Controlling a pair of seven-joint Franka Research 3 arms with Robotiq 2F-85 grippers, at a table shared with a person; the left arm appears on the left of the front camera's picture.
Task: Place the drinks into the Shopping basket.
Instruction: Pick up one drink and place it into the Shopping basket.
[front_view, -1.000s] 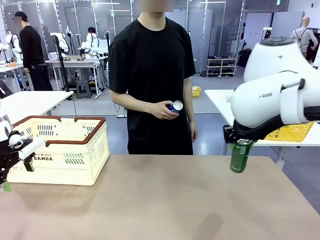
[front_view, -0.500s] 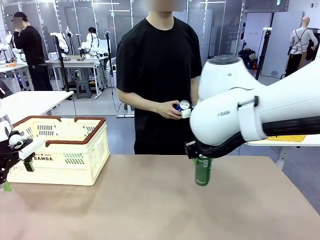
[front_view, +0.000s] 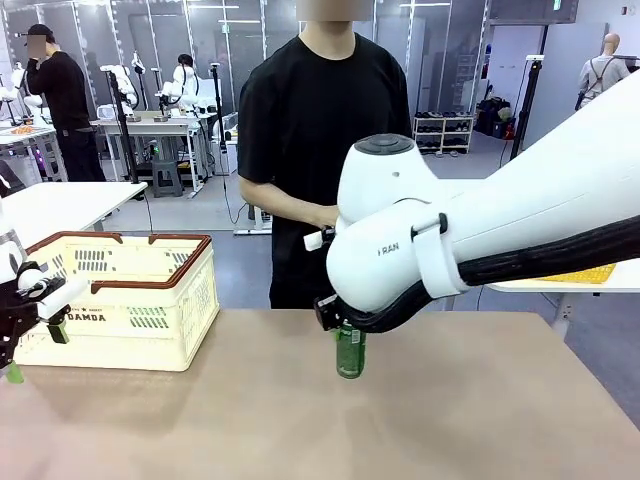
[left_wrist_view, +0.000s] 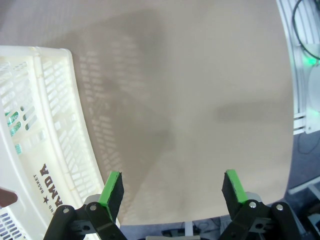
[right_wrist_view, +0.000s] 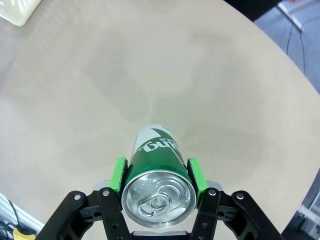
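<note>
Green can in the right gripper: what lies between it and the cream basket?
Only bare table, seen in the front view; the green can and cream basket are well apart.

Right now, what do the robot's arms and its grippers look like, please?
The right arm is white and rounded, with a dark round cap, grey lettering and a black cable bundle underneath. Both the left gripper and right gripper have black linked fingers with green pads.

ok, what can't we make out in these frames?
- Shopping basket contents: front view, its wall hides them; left wrist view, the picture edge cuts it off.
- Right hand on the green can: front view, right arm covers it.
- What the person holds: front view, same arm blocks.
</note>
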